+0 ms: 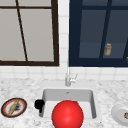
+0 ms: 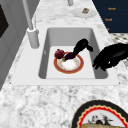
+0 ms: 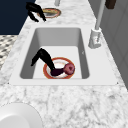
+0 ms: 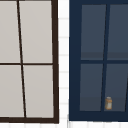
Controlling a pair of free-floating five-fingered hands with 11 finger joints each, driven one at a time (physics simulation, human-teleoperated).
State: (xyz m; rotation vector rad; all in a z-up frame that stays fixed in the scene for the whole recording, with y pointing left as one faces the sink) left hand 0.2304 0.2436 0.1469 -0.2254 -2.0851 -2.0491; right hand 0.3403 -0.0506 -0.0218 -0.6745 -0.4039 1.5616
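Dark-red round vegetable (image 2: 59, 53) lies on the far side of the white, red-rimmed plate (image 2: 72, 65) in the grey sink basin (image 2: 70, 35). The right hand (image 2: 81, 46) reaches down beside it, and a clumsy nudge could roll it off. I cannot tell whether those fingers grip. The left hand (image 2: 110, 57) hangs relaxed and empty by the sink's left rim. A large red ball (image 1: 67, 115) hides part of the basin from the front.

The sink (image 2: 50, 37) lies open behind the plate (image 2: 75, 68); the tap (image 2: 32, 35) blocks its back rim, and one hand (image 2: 111, 57) hangs by its left rim.
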